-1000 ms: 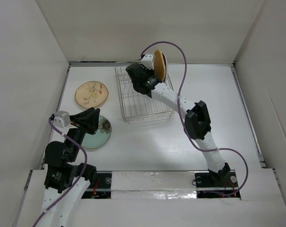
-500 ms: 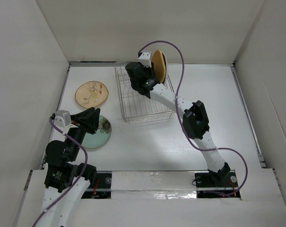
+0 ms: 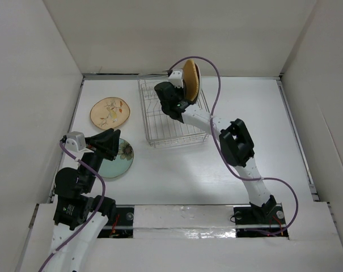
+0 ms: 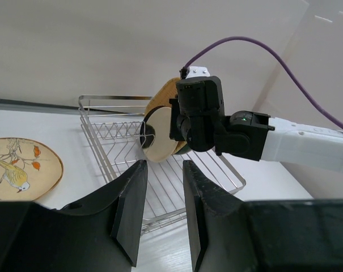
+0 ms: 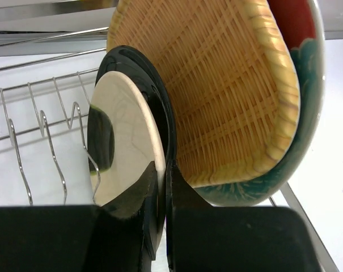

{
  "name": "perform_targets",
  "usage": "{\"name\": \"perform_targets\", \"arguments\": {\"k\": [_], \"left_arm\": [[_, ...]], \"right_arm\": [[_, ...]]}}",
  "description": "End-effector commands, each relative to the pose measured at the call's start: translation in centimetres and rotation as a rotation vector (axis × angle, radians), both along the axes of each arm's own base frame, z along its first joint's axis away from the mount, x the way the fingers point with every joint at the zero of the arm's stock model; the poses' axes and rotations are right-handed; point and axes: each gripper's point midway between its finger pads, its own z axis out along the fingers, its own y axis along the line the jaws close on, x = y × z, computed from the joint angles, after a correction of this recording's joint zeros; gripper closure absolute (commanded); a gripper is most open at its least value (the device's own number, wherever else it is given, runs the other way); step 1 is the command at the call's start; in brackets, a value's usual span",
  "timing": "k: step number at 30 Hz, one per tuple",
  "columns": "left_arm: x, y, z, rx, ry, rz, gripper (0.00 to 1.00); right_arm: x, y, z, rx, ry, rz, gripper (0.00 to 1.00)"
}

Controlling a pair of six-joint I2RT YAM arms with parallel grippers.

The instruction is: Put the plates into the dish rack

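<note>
From above, we see the right gripper (image 3: 180,92) over the back of the dish rack (image 3: 172,126), its wrist a touch further right than half a second ago. The orange-tan plate (image 3: 191,79) stands on edge at the rack's far rim. The tan floral plate (image 3: 110,112) and pale green plate (image 3: 122,158) lie on the table (image 3: 245,107) where they were, the left gripper (image 3: 111,141) unmoved over the green one

Through the left wrist, that gripper's jaws stand apart and empty; the small black plate (image 4: 157,141) is upright inside the rack

Through the right wrist, the right jaws are clamped on the cream plate's rim, just before the orange-tan plate, with the red-and-teal plate (image 5: 299,39) behind
</note>
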Motion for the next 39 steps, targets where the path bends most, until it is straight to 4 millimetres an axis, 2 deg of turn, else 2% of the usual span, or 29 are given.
{"name": "perform_targets", "arguments": {"k": [1, 3, 6, 7, 9, 10, 11, 14, 17, 21, 22, 23, 24, 25, 26, 27, 28, 29, 30, 32, 33, 34, 35, 36, 37, 38, 39], "left_arm": [[-0.1, -0.2, 1.0, 0.002, -0.033, -0.012, 0.72], [-0.1, -0.2, 1.0, 0.002, -0.033, -0.012, 0.72], [-0.1, -0.2, 1.0, 0.001, -0.035, -0.012, 0.72], [-0.1, -0.2, 1.0, 0.001, -0.035, -0.01, 0.72], [-0.2, -0.2, 1.1, 0.0, -0.036, -0.01, 0.72], [-0.2, -0.2, 1.1, 0.0, -0.036, -0.01, 0.72], [-0.2, -0.2, 1.1, 0.0, -0.036, -0.01, 0.72], [-0.1, -0.2, 1.1, 0.001, -0.036, -0.012, 0.72], [-0.2, -0.2, 1.1, 0.001, -0.039, -0.012, 0.72], [-0.2, -0.2, 1.2, -0.002, -0.042, -0.01, 0.72], [-0.2, -0.1, 1.2, -0.002, -0.042, -0.009, 0.72], [-0.2, -0.1, 1.2, -0.002, -0.043, -0.009, 0.72], [-0.2, -0.1, 1.2, -0.002, -0.042, -0.007, 0.72], [-0.2, -0.1, 1.3, -0.004, -0.044, -0.006, 0.72], [-0.2, 0.0, 1.3, -0.002, -0.047, -0.002, 0.72], [-0.3, 0.1, 1.5, -0.005, -0.052, 0.002, 0.72], [-0.4, 0.2, 1.6, -0.007, -0.055, 0.007, 0.73], [-0.4, 0.3, 1.6, -0.009, -0.055, 0.013, 0.74], [-0.4, 0.6, 1.8, -0.013, -0.062, 0.023, 0.75], [-0.6, 0.8, 1.9, -0.018, -0.067, 0.035, 0.83], [-0.7, 1.1, 2.1, -0.023, -0.073, 0.047, 0.86], [-0.7, 1.2, 2.2, -0.028, -0.077, 0.051, 0.89], [-0.9, 1.3, 2.4, -0.029, -0.082, 0.056, 0.96], [-0.9, 1.8, 2.6, -0.04, -0.089, 0.077, 0.99], [-1.0, 2.1, 2.8, -0.049, -0.092, 0.093, 1.0], [-1.1, 2.2, 2.9, -0.054, -0.097, 0.1, 1.0], [-1.3, 2.6, 3.1, -0.065, -0.105, 0.115, 1.0]], "right_arm": [[-0.2, -1.4, 7.2, 0.055, -0.15, -0.067, 1.0], [0.1, -1.3, 8.0, 0.022, -0.162, -0.063, 1.0], [0.9, -0.3, 7.6, 0.012, -0.156, -0.028, 1.0], [1.4, -0.3, 6.8, 0.002, -0.131, -0.017, 1.0], [1.4, -0.1, 6.1, 0.01, -0.119, -0.013, 0.9], [1.3, 0.0, 5.2, 0.004, -0.101, -0.001, 0.86], [1.2, 0.0, 5.3, 0.016, -0.102, 0.005, 0.76], [0.8, 0.1, 5.2, 0.04, -0.096, 0.031, 0.57], [0.3, -0.1, 5.6, 0.045, -0.092, 0.044, 0.49], [-1.3, -0.6, 8.5, 0.075, -0.11, 0.077, 0.47], [-2.5, 1.1, 9.3, 0.099, -0.122, 0.128, 0.47], [-3.3, 1.8, 9.7, 0.11, -0.126, 0.163, 0.53], [-4.6, 2.6, 8.7, 0.109, -0.103, 0.208, 0.61], [-5.9, 4.3, 10.6, 0.171, -0.121, 0.302, 0.72], [-8.1, 6.9, 10.6, 0.199, -0.109, 0.398, 0.9], [-9.5, 8.4, 10.4, 0.248, -0.097, 0.457, 0.98], [-11.5, 10.3, 9.6, 0.282, -0.064, 0.555, 1.0], [-14.4, 13.0, 9.0, 0.296, -0.036, 0.642, 1.0], [-16.0, 14.3, 8.5, 0.318, -0.017, 0.678, 1.0], [-18.9, 16.5, 6.9, 0.332, 0.026, 0.734, 1.0], [-21.2, 18.0, 6.4, 0.366, 0.05, 0.764, 1.0], [-22.4, 18.9, 6.1, 0.397, 0.063, 0.787, 1.0], [-23.6, 19.4, 4.6, 0.416, 0.097, 0.807, 1.0], [-24.7, 20.4, 4.3, 0.507, 0.115, 0.814, 1.0], [-26.3, 21.7, 3.9, 0.56, 0.137, 0.857, 1.0], [-27.4, 22.2, 1.7, 0.614, 0.188, 0.839, 1.0], [-28.2, 22.7, 0.8, 0.643, 0.211, 0.838, 1.0]]}}
